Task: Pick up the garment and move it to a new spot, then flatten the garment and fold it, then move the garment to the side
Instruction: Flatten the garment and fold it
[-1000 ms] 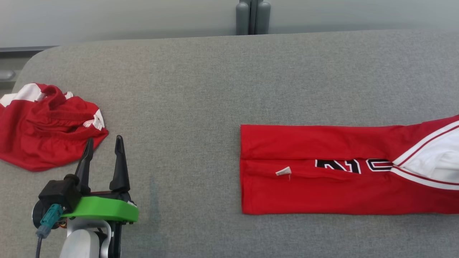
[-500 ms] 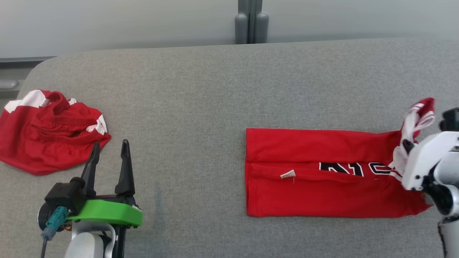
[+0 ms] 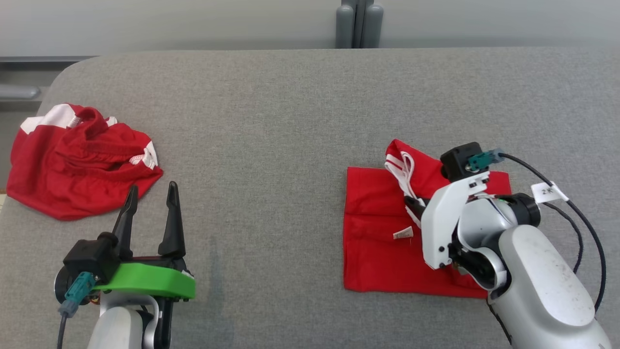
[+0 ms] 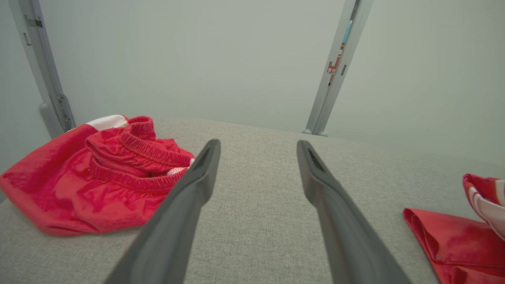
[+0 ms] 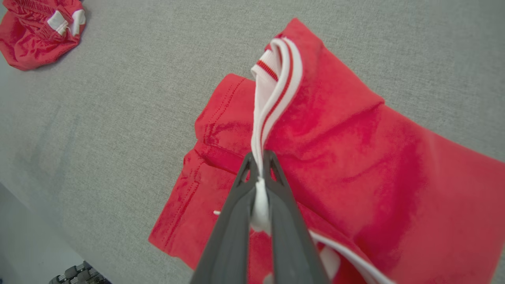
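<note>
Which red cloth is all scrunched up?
The red-and-white crumpled garment at the left; the red folded garment lies mostly flat, pinched by the right tool.

My left gripper (image 3: 152,186): fingers spread wide, pointing forward, low over the surface.
My right gripper (image 5: 259,157): fingers pinched tight on the garment (image 5: 355,150) trim.
My right forearm (image 3: 542,271): angled inward, wrist bent down.

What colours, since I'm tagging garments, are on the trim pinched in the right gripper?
White with a thin red stripe; the right wrist view shows the trim best.
</note>
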Robot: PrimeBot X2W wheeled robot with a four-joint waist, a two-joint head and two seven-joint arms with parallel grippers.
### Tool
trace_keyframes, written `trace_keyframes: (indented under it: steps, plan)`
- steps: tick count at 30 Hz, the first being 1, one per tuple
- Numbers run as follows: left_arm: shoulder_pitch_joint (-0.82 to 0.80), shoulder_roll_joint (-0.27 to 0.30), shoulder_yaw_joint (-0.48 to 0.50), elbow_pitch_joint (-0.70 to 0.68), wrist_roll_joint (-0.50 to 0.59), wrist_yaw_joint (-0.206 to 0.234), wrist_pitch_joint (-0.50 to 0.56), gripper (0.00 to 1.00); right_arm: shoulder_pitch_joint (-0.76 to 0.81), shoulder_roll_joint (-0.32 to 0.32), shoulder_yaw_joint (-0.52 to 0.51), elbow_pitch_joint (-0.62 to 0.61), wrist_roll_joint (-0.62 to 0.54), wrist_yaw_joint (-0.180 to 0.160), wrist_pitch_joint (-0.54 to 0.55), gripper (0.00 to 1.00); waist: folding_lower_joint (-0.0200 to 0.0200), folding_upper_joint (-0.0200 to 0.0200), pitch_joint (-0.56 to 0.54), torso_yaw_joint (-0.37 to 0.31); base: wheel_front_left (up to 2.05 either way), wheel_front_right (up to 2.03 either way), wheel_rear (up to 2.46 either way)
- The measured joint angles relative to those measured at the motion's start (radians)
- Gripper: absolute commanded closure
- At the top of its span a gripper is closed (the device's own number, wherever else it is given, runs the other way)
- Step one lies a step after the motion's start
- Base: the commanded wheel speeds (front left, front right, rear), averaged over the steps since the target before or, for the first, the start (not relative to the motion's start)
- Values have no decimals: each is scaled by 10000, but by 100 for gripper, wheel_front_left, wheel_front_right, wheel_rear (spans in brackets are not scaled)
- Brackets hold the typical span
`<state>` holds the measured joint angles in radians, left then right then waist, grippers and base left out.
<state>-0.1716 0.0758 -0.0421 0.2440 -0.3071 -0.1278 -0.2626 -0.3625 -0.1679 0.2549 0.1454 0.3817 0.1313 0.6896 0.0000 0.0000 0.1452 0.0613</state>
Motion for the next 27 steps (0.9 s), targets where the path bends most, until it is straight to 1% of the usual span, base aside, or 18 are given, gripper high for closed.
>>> trace_keyframes:
  steps: [5, 9, 13, 20, 21, 22, 23, 25, 27]
  plan:
    - [-44, -6, -52, 48, -2, 0, 0, 0, -422, 96, 671, 740, 213, 0, -199, 100, 0, 0, 57, 133, 0, 0, 0]
    - [-49, -19, -44, 52, -17, 0, 0, 0, -593, 171, 1108, 1083, 485, -4, -314, 100, 0, 0, 93, 191, 0, 0, 0]
    - [-50, -31, -25, 54, -17, 0, 0, 0, -791, 188, 1323, 1379, 522, -4, -491, 100, 0, 0, 111, 187, 0, 0, 0]
    - [-79, -54, -36, 90, -19, 0, 0, 0, -932, 222, 1699, 1873, 871, -4, -491, 100, 0, 0, 129, 160, 0, 0, 0]
    - [-83, -54, -42, 90, -19, 0, 0, 0, -944, 215, 1708, 1916, 874, -4, -518, 76, 0, 0, 132, 156, 0, 0, 0]
    - [-89, -56, -50, 90, -19, 0, 0, 0, -964, 217, 1707, 1958, 878, -4, -633, 16, 0, 0, 136, 152, 0, 0, 0]
    - [-94, -58, -54, 88, -17, 0, 0, 0, -994, 245, 1687, 1998, 911, -4, -754, 0, 0, 0, 135, 146, 0, 0, 0]
    - [-96, -59, -44, 88, -17, 0, 0, 0, -1061, 316, 1685, 2015, 993, -4, -945, 0, 0, 0, 127, 129, 0, 0, 0]
    - [-97, -63, -31, 88, -17, 0, 0, 0, -1115, 502, 1730, 1919, 1417, -4, -1074, 0, 0, 0, 118, 105, 0, 0, 0]
